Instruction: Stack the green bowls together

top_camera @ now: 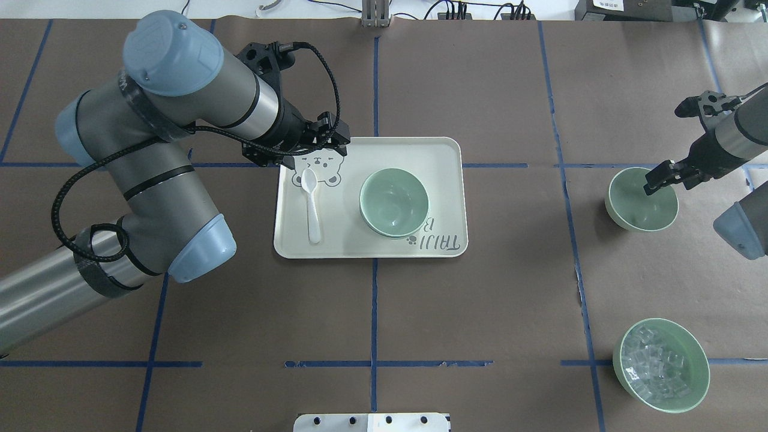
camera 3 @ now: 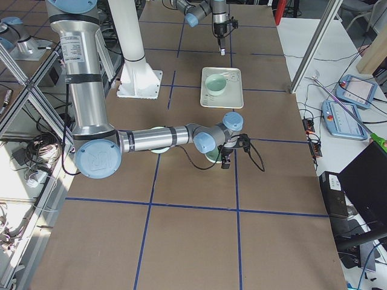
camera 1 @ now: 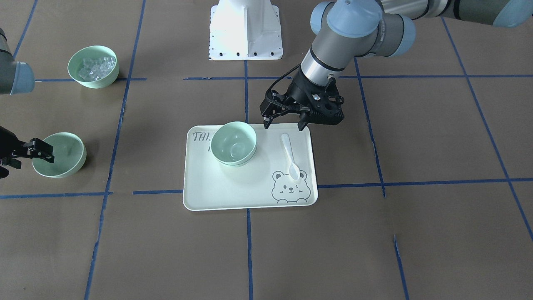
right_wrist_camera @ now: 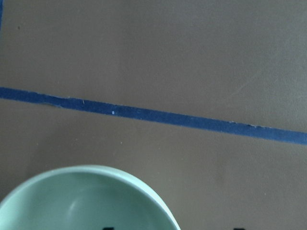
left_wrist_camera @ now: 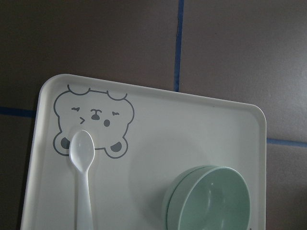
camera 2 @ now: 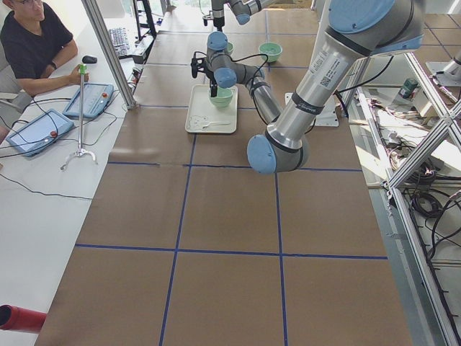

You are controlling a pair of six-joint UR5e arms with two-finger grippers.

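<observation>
Two pale green bowls sit nested point(camera 1: 233, 143) point(top_camera: 394, 201) point(left_wrist_camera: 211, 199) on the bear-print tray point(camera 1: 233, 196) point(top_camera: 444, 150) point(left_wrist_camera: 192, 124). A third green bowl point(camera 1: 59, 154) point(top_camera: 642, 199) point(right_wrist_camera: 81, 201) stands alone on the table at my right. My left gripper point(camera 1: 284, 123) point(top_camera: 315, 155) is open and empty, hovering above the tray's spoon side. My right gripper point(camera 1: 39, 152) point(top_camera: 660, 177) is open at the lone bowl's rim, with one fingertip over the inside and the other outside.
A white plastic spoon point(camera 1: 289, 155) point(top_camera: 311, 204) point(left_wrist_camera: 82, 172) lies on the tray over the bear print. A similar green bowl with clear cubes point(camera 1: 93, 66) point(top_camera: 661, 365) stands near my right side. My white base point(camera 1: 245, 29) is at the table's near edge.
</observation>
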